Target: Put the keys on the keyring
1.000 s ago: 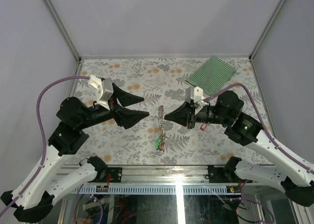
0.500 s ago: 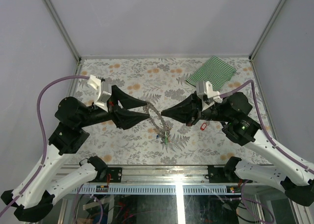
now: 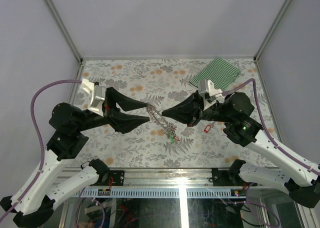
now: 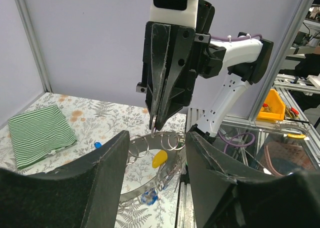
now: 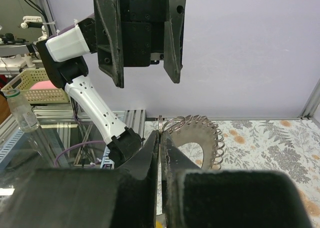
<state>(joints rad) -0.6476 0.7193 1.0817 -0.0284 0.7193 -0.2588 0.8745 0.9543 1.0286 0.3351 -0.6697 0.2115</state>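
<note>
Halfway-ish on this one, I reckon. My right gripper is pinched tight on the keyring, holding it up off the surface near the middle, coming in from its 3 o'clock. My left gripper sits at its 9 o'clock, jaws partly spread, not clearly gripping anything. A few keys with green and red tags hang off it at 5 o'clock, so those look done. A red-tagged key lies loose at 4 o'clock, and my left wrist view shows what looks like a blue one lying loose too. Those are left.
</note>
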